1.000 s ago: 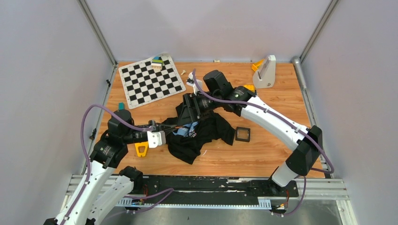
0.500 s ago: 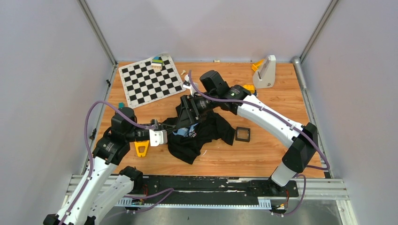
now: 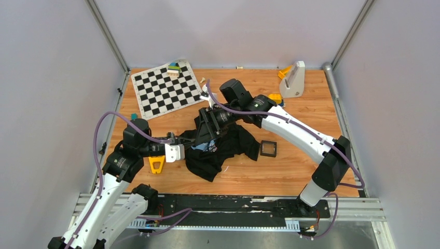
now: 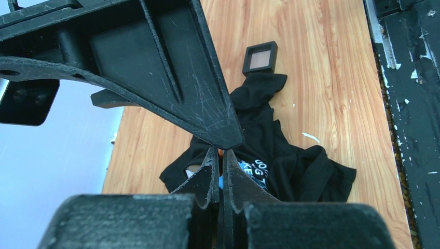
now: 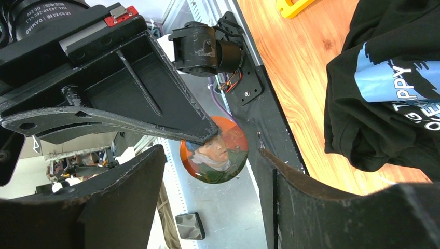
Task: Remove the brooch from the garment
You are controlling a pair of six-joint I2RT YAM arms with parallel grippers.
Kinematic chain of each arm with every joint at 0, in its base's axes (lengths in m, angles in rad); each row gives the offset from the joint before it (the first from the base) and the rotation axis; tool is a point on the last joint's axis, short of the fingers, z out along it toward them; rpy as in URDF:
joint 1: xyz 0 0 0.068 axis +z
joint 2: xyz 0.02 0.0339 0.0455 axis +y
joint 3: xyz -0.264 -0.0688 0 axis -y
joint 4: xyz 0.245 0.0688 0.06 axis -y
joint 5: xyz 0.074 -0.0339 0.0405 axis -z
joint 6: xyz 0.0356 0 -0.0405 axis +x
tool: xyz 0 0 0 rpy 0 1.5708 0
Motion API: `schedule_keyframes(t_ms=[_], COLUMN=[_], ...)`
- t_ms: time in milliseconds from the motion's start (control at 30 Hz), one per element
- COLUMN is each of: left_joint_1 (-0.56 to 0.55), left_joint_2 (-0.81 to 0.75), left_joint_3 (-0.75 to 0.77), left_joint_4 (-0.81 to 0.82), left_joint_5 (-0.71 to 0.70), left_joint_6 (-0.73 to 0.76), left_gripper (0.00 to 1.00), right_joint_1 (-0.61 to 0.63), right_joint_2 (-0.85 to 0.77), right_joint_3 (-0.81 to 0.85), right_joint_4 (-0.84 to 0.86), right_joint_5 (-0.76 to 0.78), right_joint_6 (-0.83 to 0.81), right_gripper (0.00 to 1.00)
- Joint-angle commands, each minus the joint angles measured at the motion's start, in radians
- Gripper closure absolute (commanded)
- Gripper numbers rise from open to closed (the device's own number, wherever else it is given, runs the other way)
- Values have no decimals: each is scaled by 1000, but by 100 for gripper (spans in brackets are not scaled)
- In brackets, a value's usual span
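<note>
The brooch (image 5: pixel 214 149) is a round badge with a painted portrait in orange and green. My left gripper (image 4: pixel 220 155) is shut on its edge; only an orange sliver shows between the fingertips in the left wrist view. In the right wrist view the badge hangs apart from the garment (image 5: pixel 384 104), a crumpled black T-shirt with a light-blue graphic and white lettering. My right gripper (image 5: pixel 210 150) is open, its jaws wide on either side of the brooch without touching it. In the top view the left gripper (image 3: pixel 188 139) and right gripper (image 3: pixel 206 129) meet over the garment's (image 3: pixel 220 148) left part.
A black square frame (image 3: pixel 268 149) lies right of the shirt. A yellow piece (image 3: pixel 156 164) lies under the left wrist. A checkerboard (image 3: pixel 166 88) with small blocks (image 3: pixel 174 68) is at the back left, and a white stand (image 3: pixel 294 79) at the back right.
The right arm has shifted slightly left, toward the left gripper. The left arm moved a little right and has held still since half a second ago.
</note>
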Motion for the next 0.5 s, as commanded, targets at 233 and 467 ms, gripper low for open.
schedule_keyframes(t_ms=[233, 467], left_joint_1=[-4, -4], left_joint_2=[-6, -10], left_joint_3=[-1, -1], left_joint_4=[4, -4], left_joint_5=[42, 78], left_joint_6=[29, 45], left_gripper=[100, 100], right_joint_1=[16, 17], right_joint_2=[25, 46], right_joint_3=[48, 70], right_joint_4=[-6, -5], right_joint_5=[-22, -23], right_joint_6=[-36, -27], right_gripper=[36, 42])
